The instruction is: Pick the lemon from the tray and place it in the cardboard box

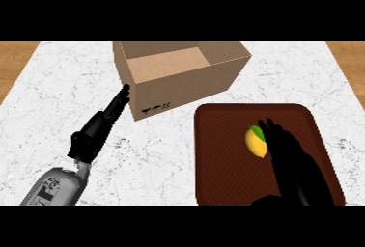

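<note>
Wide white marble counter (pixel 178 159) here, with wooden strips showing at both far corners. Nothing sits on the marble between the 2 containers. The cardboard box (pixel 182 77) stands at the back, open-topped, its inside bare brown card as far as can be seen. In front and to the right lies the dark brown tray (pixel 228 159), holding 1 thing: the lemon (pixel 255 141), yellow with a green leaf at its far end, lying in the tray's upper middle. The right hand (pixel 288 154) reaches over the tray from below, fingers straight and together, lying just beside the lemon's right side; contact cannot be judged. The left hand (pixel 100 128) is out over the marble, fingers straight, tips right by the box's near-left corner, holding nothing.
</note>
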You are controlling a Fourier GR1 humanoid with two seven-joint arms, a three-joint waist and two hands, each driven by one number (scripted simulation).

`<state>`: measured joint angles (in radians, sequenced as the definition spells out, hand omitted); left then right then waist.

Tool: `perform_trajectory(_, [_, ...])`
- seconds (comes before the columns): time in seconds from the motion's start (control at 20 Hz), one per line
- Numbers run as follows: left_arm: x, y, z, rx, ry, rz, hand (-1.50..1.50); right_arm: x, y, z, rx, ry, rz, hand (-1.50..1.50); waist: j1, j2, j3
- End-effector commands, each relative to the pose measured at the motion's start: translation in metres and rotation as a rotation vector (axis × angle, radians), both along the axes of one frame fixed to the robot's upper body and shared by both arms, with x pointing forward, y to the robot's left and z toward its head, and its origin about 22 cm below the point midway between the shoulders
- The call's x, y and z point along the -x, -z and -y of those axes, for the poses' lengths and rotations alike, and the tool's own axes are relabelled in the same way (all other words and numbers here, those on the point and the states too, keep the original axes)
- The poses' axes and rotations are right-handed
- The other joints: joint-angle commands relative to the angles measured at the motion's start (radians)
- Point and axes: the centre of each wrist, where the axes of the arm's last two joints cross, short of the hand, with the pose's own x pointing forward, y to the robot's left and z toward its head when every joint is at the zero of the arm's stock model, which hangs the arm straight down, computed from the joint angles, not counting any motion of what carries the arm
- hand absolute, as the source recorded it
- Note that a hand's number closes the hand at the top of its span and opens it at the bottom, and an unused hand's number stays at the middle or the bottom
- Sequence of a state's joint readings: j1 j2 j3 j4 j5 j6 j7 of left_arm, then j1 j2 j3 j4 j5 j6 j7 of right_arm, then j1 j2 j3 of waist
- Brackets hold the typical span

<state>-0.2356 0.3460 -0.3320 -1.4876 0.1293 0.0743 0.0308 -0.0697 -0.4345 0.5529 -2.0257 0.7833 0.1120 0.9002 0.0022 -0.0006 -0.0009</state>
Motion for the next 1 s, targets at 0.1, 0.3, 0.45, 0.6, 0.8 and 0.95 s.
perform_trajectory(0.1, [-0.008, -0.021, -0.013, 0.005, 0.02, 0.011, 0.0, -0.021, 0.02, 0.005, 0.022, 0.022, -0.053, -1.5, -0.002, 0.001, 0.001])
perform_trajectory(0.3, [0.002, 0.013, 0.014, 0.01, 0.011, 0.006, 0.0, -0.046, 0.033, -0.003, 0.028, 0.042, -0.1, -1.5, 0.001, 0.002, 0.001])
perform_trajectory(0.45, [-0.008, 0.007, 0.013, 0.002, 0.015, 0.008, 0.0, -0.038, 0.059, -0.004, 0.044, 0.055, -0.123, -1.5, -0.003, 0.002, 0.001])
perform_trajectory(0.6, [0.005, -0.004, 0.008, 0.019, 0.029, 0.006, 0.0, -0.05, 0.068, 0.014, 0.027, 0.068, -0.085, -1.5, -0.001, 0.001, 0.001])
perform_trajectory(0.8, [0.007, -0.015, 0.016, 0.018, 0.015, 0.002, 0.0, -0.047, 0.052, 0.002, 0.034, 0.05, -0.045, -1.5, -0.002, 0.0, 0.001])
perform_trajectory(0.95, [0.0, 0.002, 0.005, 0.026, 0.017, -0.007, 0.0, -0.036, 0.081, 0.015, 0.039, 0.041, -0.046, -1.5, -0.004, 0.0, 0.001])
